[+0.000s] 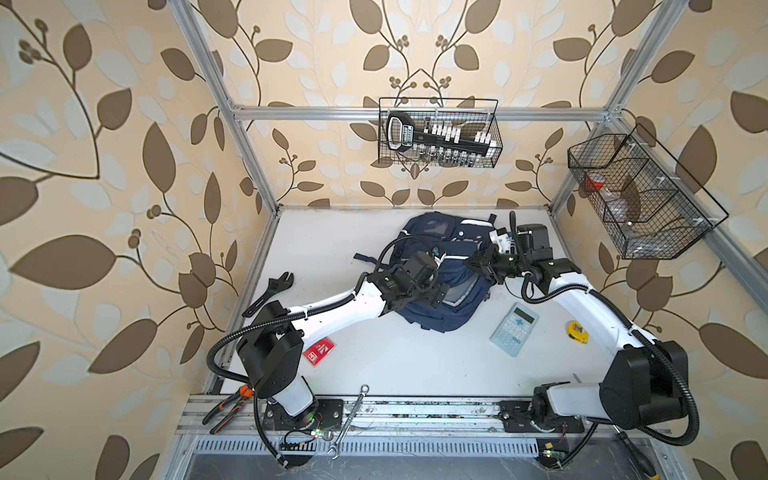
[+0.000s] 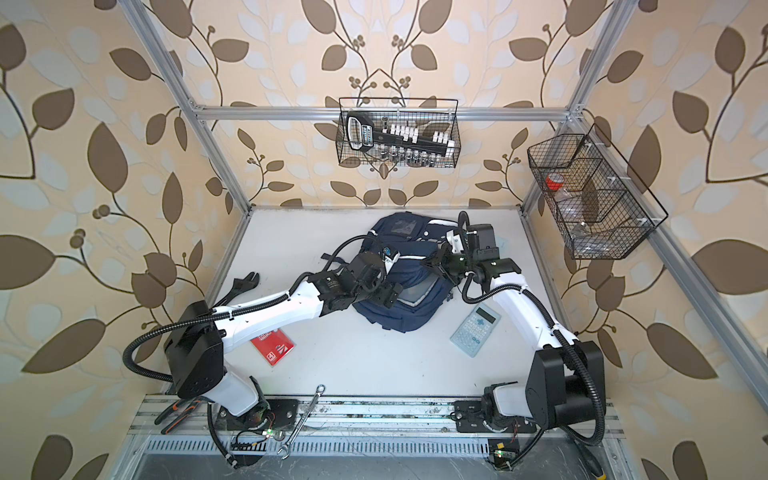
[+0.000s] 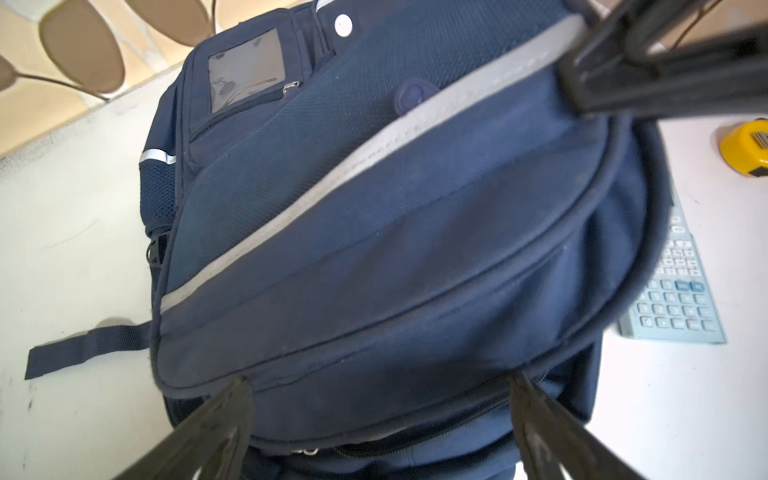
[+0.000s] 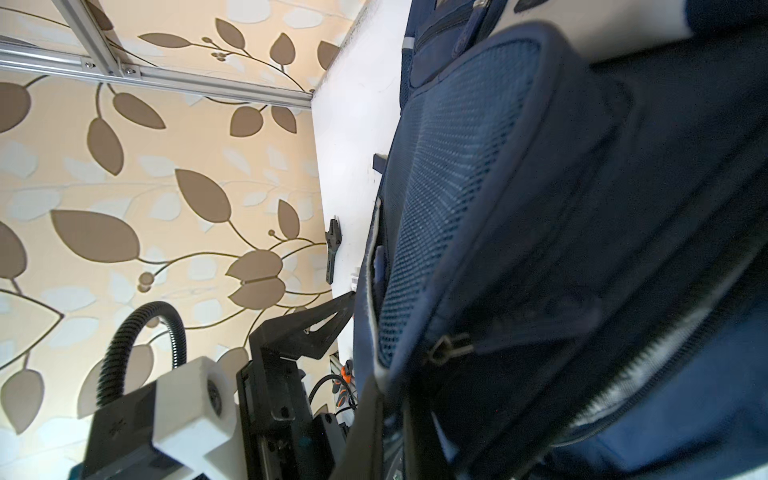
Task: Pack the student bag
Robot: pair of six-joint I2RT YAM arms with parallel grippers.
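Observation:
The student bag (image 1: 434, 318) (image 2: 397, 318), a navy backpack with grey-white stripes, lies at the back middle of the table. My left gripper (image 1: 438, 293) (image 2: 390, 293) hangs open just over its near part. In the left wrist view this gripper (image 3: 380, 377) straddles a partly open zip of the bag (image 3: 374, 208), with nothing between its fingers. My right gripper (image 1: 471, 262) (image 2: 426, 262) is shut on the bag's fabric edge and holds it up. The right wrist view shows that gripper (image 4: 388, 395) pinching the bag (image 4: 540, 208). A grey flat surface (image 1: 457, 293) shows under the raised part.
A pale blue calculator (image 1: 514, 329) and a yellow tape measure (image 1: 577, 331) lie right of the bag. A red booklet (image 1: 319, 351) lies under the left arm. A black wrench (image 1: 274, 289), pliers (image 1: 226, 409) and a spanner (image 1: 349, 419) lie at the left and front. Wire baskets (image 1: 440, 133) hang on the walls.

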